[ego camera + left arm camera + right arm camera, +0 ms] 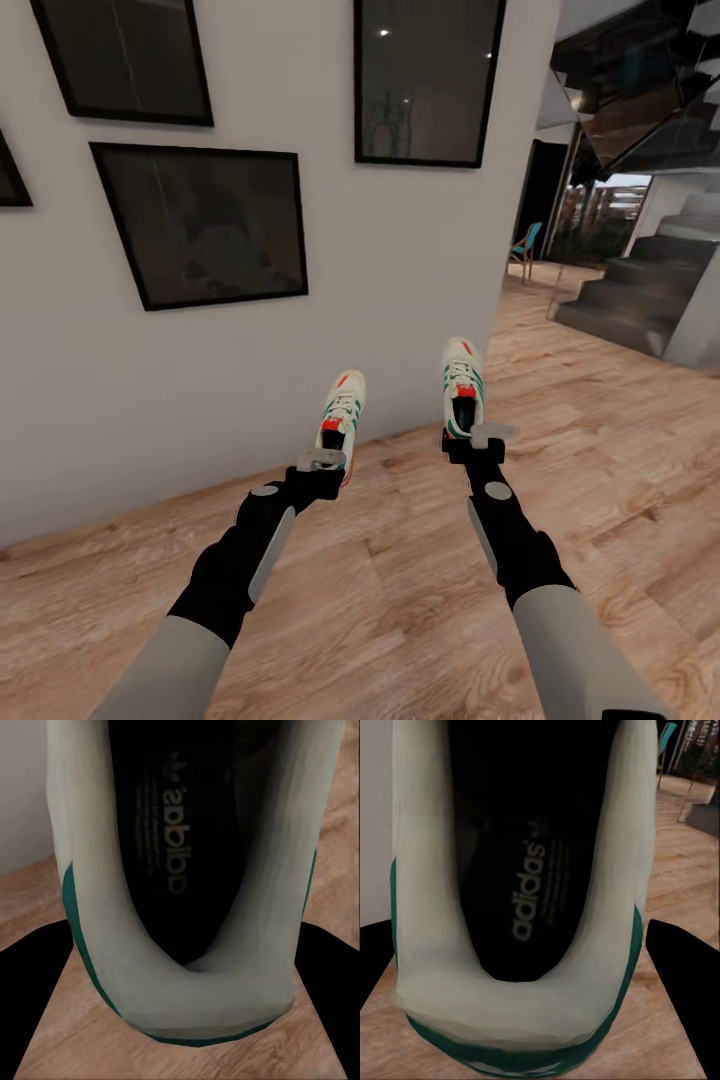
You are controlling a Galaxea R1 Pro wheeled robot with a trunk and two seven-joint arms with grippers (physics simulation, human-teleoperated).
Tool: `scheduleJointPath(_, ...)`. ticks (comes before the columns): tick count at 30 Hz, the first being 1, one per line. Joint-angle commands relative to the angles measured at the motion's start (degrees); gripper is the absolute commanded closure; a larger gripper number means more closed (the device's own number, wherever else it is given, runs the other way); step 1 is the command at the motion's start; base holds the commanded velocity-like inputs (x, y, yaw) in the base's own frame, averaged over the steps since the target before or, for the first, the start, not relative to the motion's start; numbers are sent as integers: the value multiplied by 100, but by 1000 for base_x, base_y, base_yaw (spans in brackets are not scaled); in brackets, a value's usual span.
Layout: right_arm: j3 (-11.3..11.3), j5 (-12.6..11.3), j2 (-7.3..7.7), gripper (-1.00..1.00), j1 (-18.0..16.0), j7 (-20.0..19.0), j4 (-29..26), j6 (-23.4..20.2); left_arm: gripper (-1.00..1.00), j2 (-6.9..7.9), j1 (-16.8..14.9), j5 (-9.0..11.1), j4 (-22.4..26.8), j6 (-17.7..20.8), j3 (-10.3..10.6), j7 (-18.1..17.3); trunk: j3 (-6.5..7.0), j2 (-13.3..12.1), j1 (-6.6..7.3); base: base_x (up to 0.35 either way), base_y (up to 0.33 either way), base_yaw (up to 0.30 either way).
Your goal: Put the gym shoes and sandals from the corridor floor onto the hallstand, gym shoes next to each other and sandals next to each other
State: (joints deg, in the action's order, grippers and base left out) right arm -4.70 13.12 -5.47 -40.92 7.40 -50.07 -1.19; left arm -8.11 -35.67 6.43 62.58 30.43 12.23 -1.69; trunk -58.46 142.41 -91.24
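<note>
A: Where are the sneakers?

B: Both are off the floor (420, 600), held out in front of the white wall (400, 270), toes pointing at it. The left end effector (322, 462) is clamped on the heel of the left sneaker (341, 408); the right end effector (484, 437) is clamped on the heel of the right sneaker (462, 385), which sits nearer the wall's corner.

A: Any writing?

B: Yes. In the left wrist view the left sneaker's (180, 892) dark insole reads "adidas" in pale letters under a trefoil logo. The right sneaker's (521, 907) insole in the right wrist view shows the same word and logo. Finer print beside each is too small to read.

A: What else is by the wall?

B: Dark framed pictures (205, 222) hang on it; a staircase (640, 290) stands past its corner.
</note>
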Motion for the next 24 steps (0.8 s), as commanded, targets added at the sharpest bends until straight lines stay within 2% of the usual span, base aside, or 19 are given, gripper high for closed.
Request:
scheduleJointPath(1, -13, 64, -7, 100, -4, 7, -2, -13, 100, 2, -2, 60, 9, 33, -2, 11, -3, 2, 1, 0, 0, -286)
scheduleJointPath(17, -13, 66, -7, 100, -4, 7, 0, -13, 100, 3, -2, 60, 9, 33, -2, 13, 31, 2, 1, 4, 0, -286)
scheduleJointPath(24, -13, 66, -7, 100, -4, 7, -1, -13, 100, 3, -2, 60, 9, 33, -2, 18, 46, 2, 1, 204, -132, -286)
